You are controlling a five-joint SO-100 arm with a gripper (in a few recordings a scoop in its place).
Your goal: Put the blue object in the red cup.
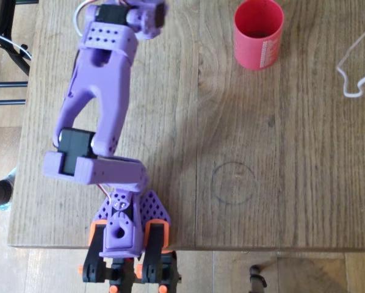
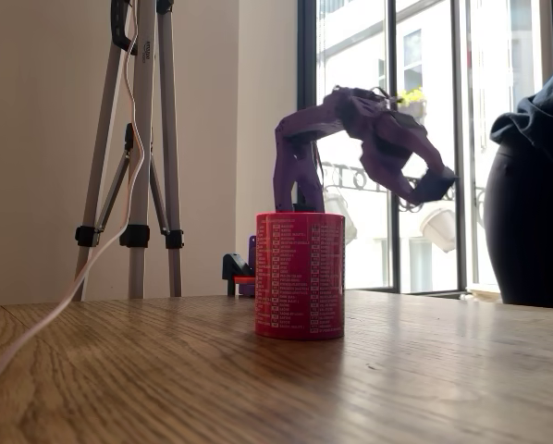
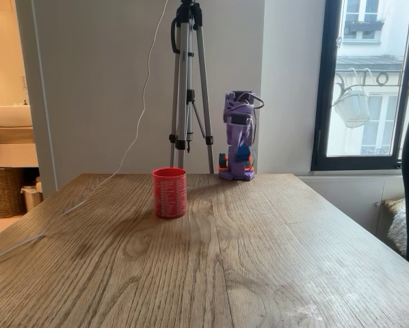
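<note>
The red cup (image 1: 259, 35) stands upright at the far right of the wooden table (image 1: 280, 152) in the overhead view, with a dark inside. In both fixed views the cup (image 2: 300, 275) (image 3: 169, 192) stands alone, with white print on its side. My purple arm reaches along the table's left side, and its gripper (image 1: 151, 13) sits at the top edge, well left of the cup. The gripper (image 2: 436, 188) hangs raised in the air, above and beside the cup. A small patch of the blue object (image 3: 242, 152) shows between the fingers, which look shut on it.
A white cable (image 1: 356, 67) lies at the table's right edge. A pencilled circle (image 1: 232, 182) marks the table's middle. A tripod (image 3: 188, 89) stands behind the table. A person in dark clothing (image 2: 531, 213) is at the side near the window.
</note>
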